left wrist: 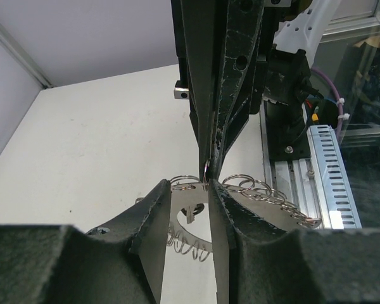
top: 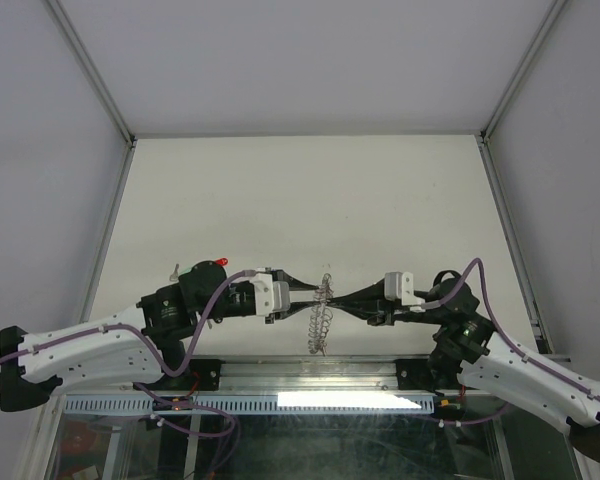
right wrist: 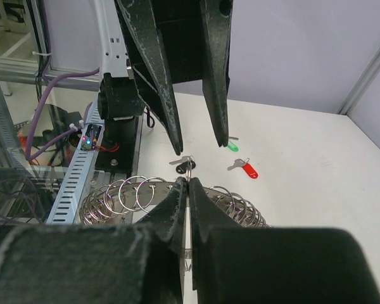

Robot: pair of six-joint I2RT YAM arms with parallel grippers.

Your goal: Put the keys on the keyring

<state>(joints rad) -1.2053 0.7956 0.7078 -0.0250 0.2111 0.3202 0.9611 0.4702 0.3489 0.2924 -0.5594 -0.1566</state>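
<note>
The keyring (top: 320, 312) hangs edge-on between both arms, a flat grey plate (left wrist: 263, 208) fringed with small split rings (right wrist: 123, 193). My right gripper (right wrist: 189, 183) is shut on one small ring at the rim, and in the left wrist view the right gripper (left wrist: 208, 166) comes down from above. A black-headed key (right wrist: 182, 167) lies on the table beyond that small ring; the black-headed key (left wrist: 191, 214) also shows through the plate's hole. My left gripper (left wrist: 189, 190) stands open on either side of the plate, holding nothing. A red key (right wrist: 248, 170) and a green key (right wrist: 232, 146) lie on the table.
The red key (top: 221, 262) lies just behind the left arm's wrist. An aluminium rail (top: 310, 375) with the arm bases runs along the near edge. Metal frame posts (top: 105, 230) and grey walls border the white table (top: 310, 200).
</note>
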